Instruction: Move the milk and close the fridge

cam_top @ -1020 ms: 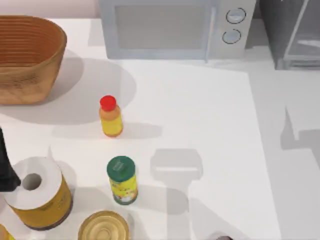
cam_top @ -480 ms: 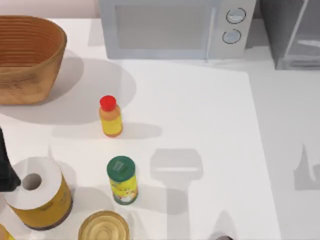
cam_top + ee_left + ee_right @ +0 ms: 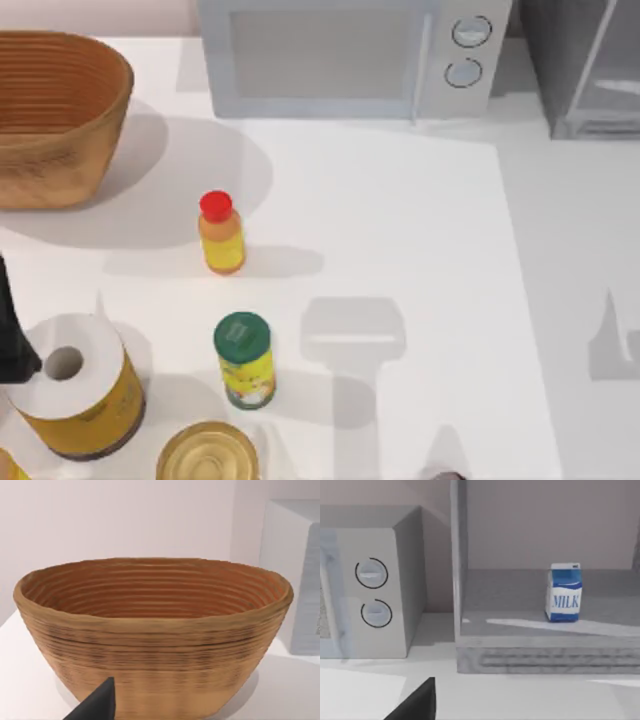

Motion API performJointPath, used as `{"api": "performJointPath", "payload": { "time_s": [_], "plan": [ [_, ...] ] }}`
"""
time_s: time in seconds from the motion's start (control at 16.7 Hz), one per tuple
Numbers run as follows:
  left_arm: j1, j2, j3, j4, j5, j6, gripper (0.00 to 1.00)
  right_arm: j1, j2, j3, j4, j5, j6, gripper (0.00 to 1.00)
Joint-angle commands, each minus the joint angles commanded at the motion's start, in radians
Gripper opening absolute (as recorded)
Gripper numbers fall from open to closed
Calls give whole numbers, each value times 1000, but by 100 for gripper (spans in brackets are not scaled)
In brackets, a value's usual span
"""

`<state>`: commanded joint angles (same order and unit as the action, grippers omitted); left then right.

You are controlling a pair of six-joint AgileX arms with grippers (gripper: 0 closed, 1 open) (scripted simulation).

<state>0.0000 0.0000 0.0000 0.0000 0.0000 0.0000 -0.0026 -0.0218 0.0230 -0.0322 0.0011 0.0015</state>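
Note:
The milk (image 3: 563, 592), a small carton with a blue top and blue lettering, stands upright on the floor inside the fridge (image 3: 540, 655). The fridge is a grey cabinet and its inside is open to the right wrist view. In the top view the fridge (image 3: 580, 70) sits at the table's far right corner. A dark part of my right gripper (image 3: 417, 702) shows well short of the fridge, with nothing on it. My left arm (image 3: 10, 330) is parked at the table's left edge, and its gripper (image 3: 97, 702) faces the basket.
A white microwave (image 3: 345, 55) with two knobs stands just left of the fridge. A woven basket (image 3: 55, 115) sits at the far left. A red-capped yellow bottle (image 3: 221, 233), a green-lidded jar (image 3: 244, 360), a paper roll (image 3: 70, 380) and a can (image 3: 207, 452) occupy the near left.
An arm's shadow on the table's right side slid toward the near edge, then held still. None of the table's objects moved.

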Motion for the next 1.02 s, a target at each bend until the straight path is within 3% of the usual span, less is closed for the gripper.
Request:
{"api": "performJointPath", "payload": {
  "time_s": [0.3, 1.02],
  "plan": [
    [0, 0, 0, 0, 0, 0, 100, -3, -162, 133, -264, 4, 0, 100],
    [0, 0, 0, 0, 0, 0, 100, 3, -694, 568, -1276, -2, -13, 100]
  ]
}}
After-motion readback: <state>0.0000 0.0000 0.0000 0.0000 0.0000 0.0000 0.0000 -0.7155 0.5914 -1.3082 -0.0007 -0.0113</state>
